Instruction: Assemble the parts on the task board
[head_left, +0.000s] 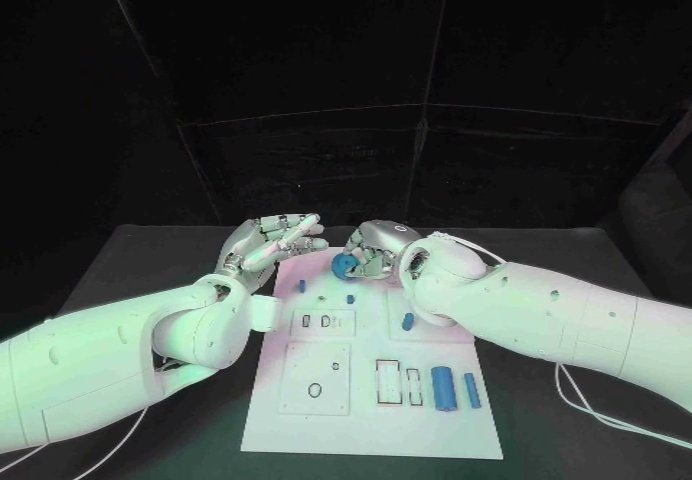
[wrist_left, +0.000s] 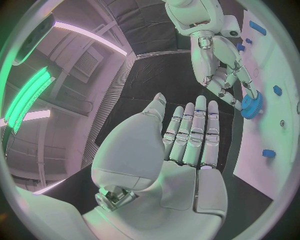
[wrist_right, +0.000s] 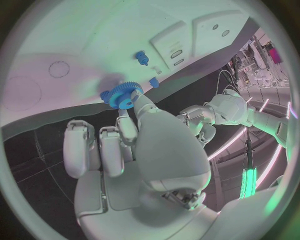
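Observation:
The white task board (head_left: 368, 420) lies mid-table. At its far edge my right hand (head_left: 378, 246) pinches a blue gear (head_left: 348, 265) between its fingertips, just above the board. The right wrist view shows the gear (wrist_right: 119, 95) at the tips of the right hand (wrist_right: 134, 150). In the left wrist view the gear (wrist_left: 252, 105) sits low over the board (wrist_left: 275, 135). My left hand (head_left: 268, 241) hovers beside the board's far left corner, fingers stretched out (wrist_left: 190, 132), holding nothing. Small blue parts (head_left: 303, 284) (head_left: 351, 299) (head_left: 408, 321) stand on the board's far half.
Two long blue pieces (head_left: 443, 387) (head_left: 472, 390) lie at the board's near right, beside narrow slots (head_left: 389, 382). A round recess (head_left: 315, 389) is near left. Black table (head_left: 159, 260) surrounds the board; a white cable (head_left: 591, 410) trails at the right.

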